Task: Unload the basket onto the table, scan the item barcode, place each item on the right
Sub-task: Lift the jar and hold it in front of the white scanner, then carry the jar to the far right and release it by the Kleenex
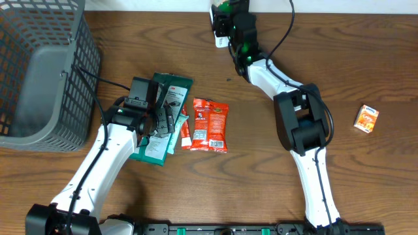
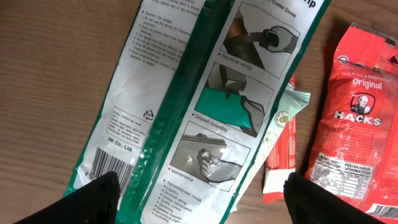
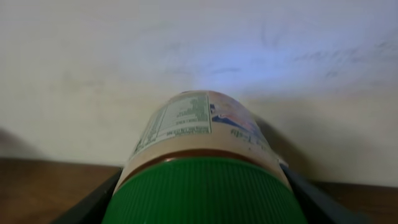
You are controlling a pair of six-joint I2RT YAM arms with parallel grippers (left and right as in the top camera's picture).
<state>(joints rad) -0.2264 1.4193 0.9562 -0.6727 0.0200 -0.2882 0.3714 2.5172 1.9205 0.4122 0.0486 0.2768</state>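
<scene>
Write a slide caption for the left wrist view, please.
Open left claw poised above a green glove packet beside a red Hacks bag.

I see the plastic basket (image 1: 39,72) walling off the far left corner. The left gripper (image 2: 205,202), jaws wide, hangs over the glove packet (image 2: 155,81). Bare table (image 1: 255,130) runs between the Hacks bags (image 1: 210,124) and the right arm (image 1: 300,124) (my one clear lane). Beyond that arm sits only a small orange box (image 1: 367,118). The right gripper (image 3: 202,199), clamped on a green-lidded bottle (image 3: 186,124), crowds the wall (image 3: 199,37).
</scene>
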